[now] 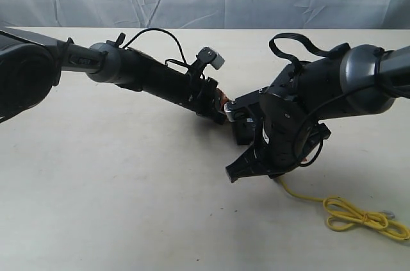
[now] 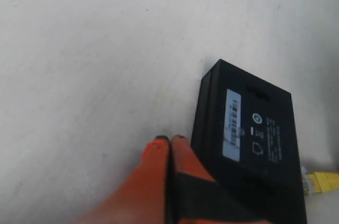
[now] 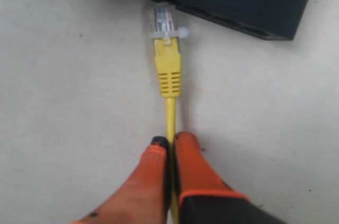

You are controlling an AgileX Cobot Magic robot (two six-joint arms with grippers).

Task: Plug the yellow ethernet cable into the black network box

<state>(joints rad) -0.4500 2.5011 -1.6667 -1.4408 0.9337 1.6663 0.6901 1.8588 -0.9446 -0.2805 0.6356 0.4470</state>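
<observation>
Counter (image 1: 128, 207): it is carrying everything. Both arms are meeting over the centre of the exterior frame, so you are working in a tight spot.
Black network box (image 2: 254, 144): it is lying flat, label up, at the centre of the exterior frame. It is mostly hidden there under the arms, and its ported side is facing the right gripper.
Yellow ethernet cable (image 1: 359, 216): its tied loop is lying slack in the lower right of the exterior frame, with one strand running up under the right arm. I judge you are getting enough slack to push without dragging the loop.
Right gripper (image 3: 170, 139): you are clenching it on the cord a little behind the yellow boot, not on the plug itself. That free length is likely to bend, so be advancing slowly and dead straight.
Left gripper (image 2: 168, 139): it is clamped shut on nothing, fingertips just beside the box's end and seemingly touching it. Be using it as a backstop so the box is not sliding away under the push.
Plug (image 3: 163, 18): the clear tip is lying just short of the ported side, near one corner of the box. Whether it is facing an opening I cannot tell, so be checking alignment and port height before pressing in.
</observation>
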